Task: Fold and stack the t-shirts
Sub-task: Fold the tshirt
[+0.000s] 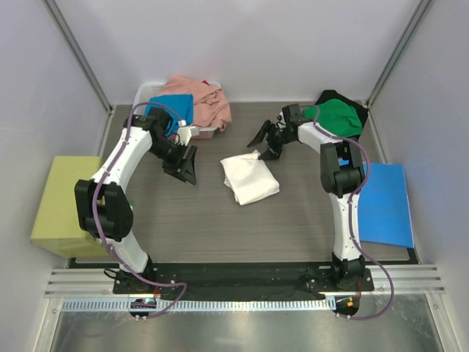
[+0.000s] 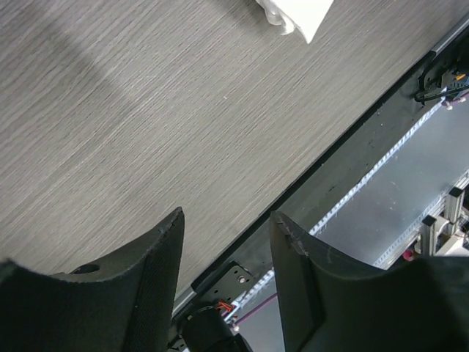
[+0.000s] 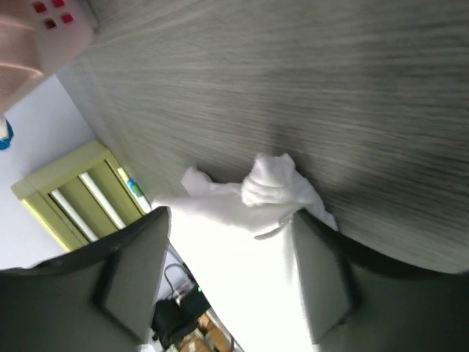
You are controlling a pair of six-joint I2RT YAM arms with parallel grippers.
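At tabletop centre: folded white t-shirt [image 1: 249,178]. Right gripper [image 1: 264,144] over its far corner, jaws apart, gripping nothing. Left gripper [image 1: 187,169] well apart to the left, jaws partly spread, empty. Salmon t-shirt [image 1: 205,99] and blue t-shirt [image 1: 174,106] in basket [image 1: 146,92]; green t-shirt [image 1: 337,117] far right

Left hand [image 2: 227,220], fingers apart, over table [image 2: 146,110]

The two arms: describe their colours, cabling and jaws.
The left arm and right arm both have white links, black joint housings and black bases. A purple cable loops along each. The jaws are black, broad and tapered.
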